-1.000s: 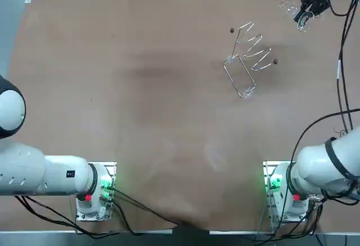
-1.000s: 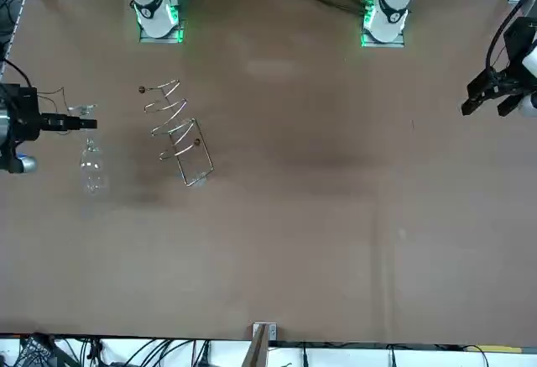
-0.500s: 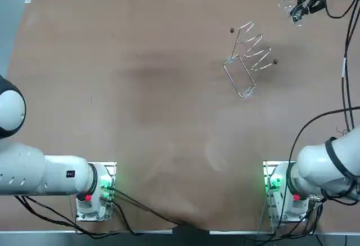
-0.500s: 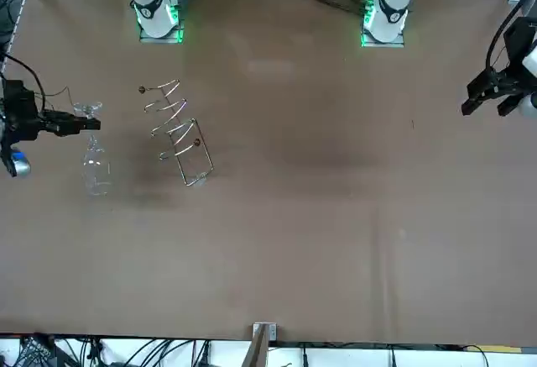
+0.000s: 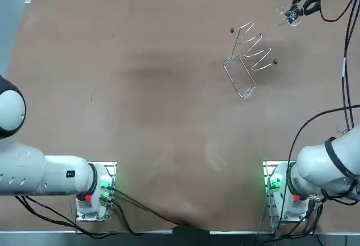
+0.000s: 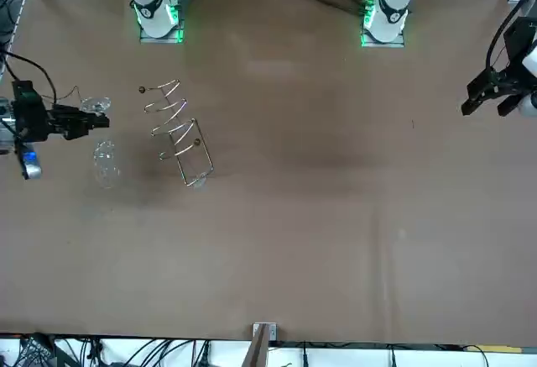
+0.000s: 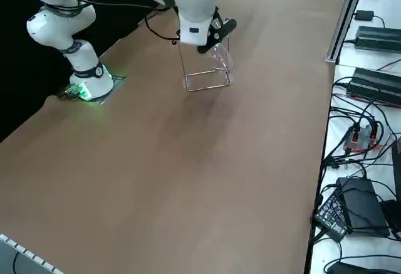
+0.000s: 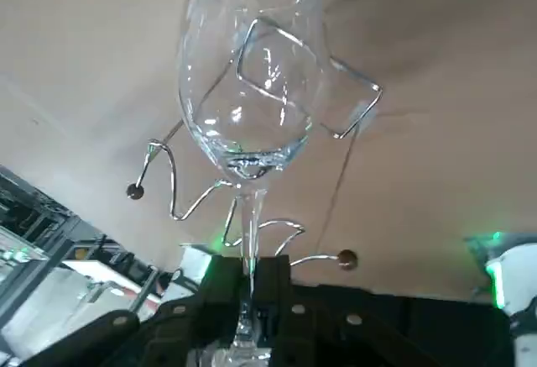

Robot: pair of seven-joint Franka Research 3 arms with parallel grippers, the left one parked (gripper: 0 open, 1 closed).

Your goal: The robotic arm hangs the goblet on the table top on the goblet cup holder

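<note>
Near holder (image 5: 248, 60), right gripper (image 8: 249, 287) pinches goblet (image 8: 247, 107) stem

Table (image 5: 140, 105): broad, brown, matte top | along one long edge: white bench (image 7: 366, 61) carried black boxes (image 7: 378, 37) and loose cables (image 7: 358, 137) | opposite side: black, unlit backdrop (image 7: 19, 98)

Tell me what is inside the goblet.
The goblet is empty; the wire holder shows through its glass. The right pincer, raised beside the holder, covers part of the stem.
</note>
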